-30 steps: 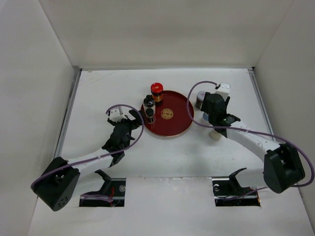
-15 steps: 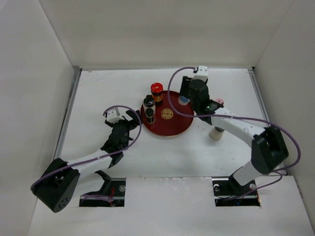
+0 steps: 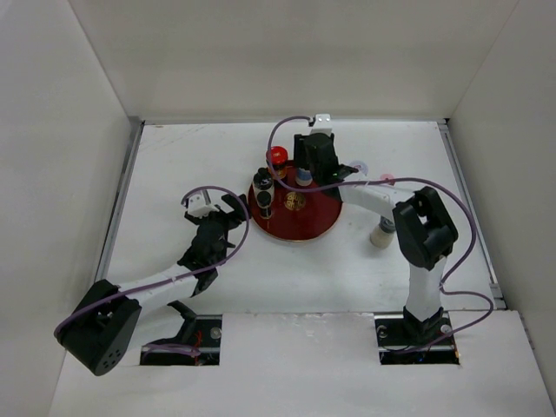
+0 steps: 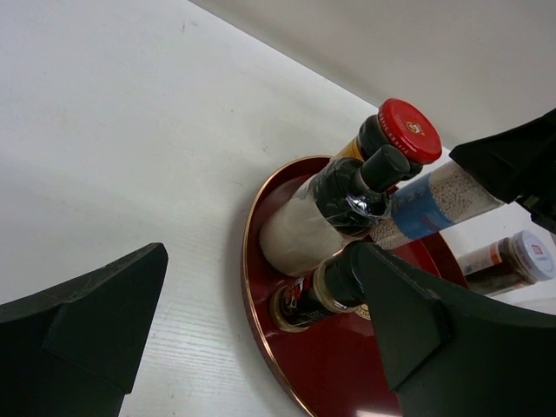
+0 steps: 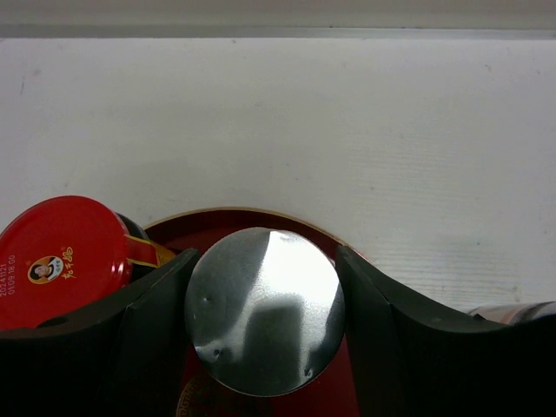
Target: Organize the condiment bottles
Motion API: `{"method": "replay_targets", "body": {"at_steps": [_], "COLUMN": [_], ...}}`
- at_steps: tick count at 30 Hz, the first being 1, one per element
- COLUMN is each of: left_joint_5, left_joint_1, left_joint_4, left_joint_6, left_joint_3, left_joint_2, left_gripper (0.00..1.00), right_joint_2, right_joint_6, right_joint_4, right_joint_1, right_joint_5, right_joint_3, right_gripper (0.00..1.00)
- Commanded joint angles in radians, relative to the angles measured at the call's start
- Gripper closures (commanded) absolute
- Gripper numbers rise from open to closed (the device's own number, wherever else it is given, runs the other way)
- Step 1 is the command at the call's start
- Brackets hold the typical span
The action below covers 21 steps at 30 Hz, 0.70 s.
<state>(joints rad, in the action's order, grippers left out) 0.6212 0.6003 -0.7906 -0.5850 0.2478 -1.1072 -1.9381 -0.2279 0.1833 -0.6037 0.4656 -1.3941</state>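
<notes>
Right gripper clamped on blue-banded bottle at far part of red tray, beside red-lidded jar. Left gripper released, left of tray.

A white counter forms the floor of a box-like enclosure. 3 plain off-white walls rise from it: a back wall, a left wall and a right wall. A grey metal strip runs along the counter's left edge at the foot of the wall, and a thinner one runs along the right. Near the front edge are 2 dark rectangular cut-outs, 1 on the left and 1 on the right. The light is soft and even, and the shadows are faint. Seen close from the left wrist, the counter surface shows a fine streaked grain.
</notes>
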Motion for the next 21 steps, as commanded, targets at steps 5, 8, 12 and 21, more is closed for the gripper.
{"method": "replay_targets", "body": {"at_steps": [5, 8, 12, 21], "left_joint_5": [0.000, 0.000, 0.000, 0.000], "left_joint_1": [-0.018, -0.018, -0.018, -0.023], "left_joint_4": [-0.061, -0.061, -0.061, -0.058], "left_joint_6": [-0.015, -0.015, -0.015, -0.015], "left_joint_3": [-0.005, -0.004, -0.005, -0.007], "left_joint_2": [0.003, 0.001, 0.003, 0.009], "left_gripper": [0.07, 0.07, 0.07, 0.07], "right_joint_2": [-0.016, -0.021, 0.027, 0.322], "right_joint_6": [0.018, 0.015, 0.012, -0.017], "right_joint_4": [0.111, 0.111, 0.110, 0.104], "right_joint_1": [-0.008, -0.008, -0.012, 0.044], "right_joint_5": [-0.005, -0.005, -0.008, -0.021], "right_joint_3": [-0.074, -0.068, -0.052, 0.171], "right_gripper": [0.35, 0.21, 0.07, 0.00]}}
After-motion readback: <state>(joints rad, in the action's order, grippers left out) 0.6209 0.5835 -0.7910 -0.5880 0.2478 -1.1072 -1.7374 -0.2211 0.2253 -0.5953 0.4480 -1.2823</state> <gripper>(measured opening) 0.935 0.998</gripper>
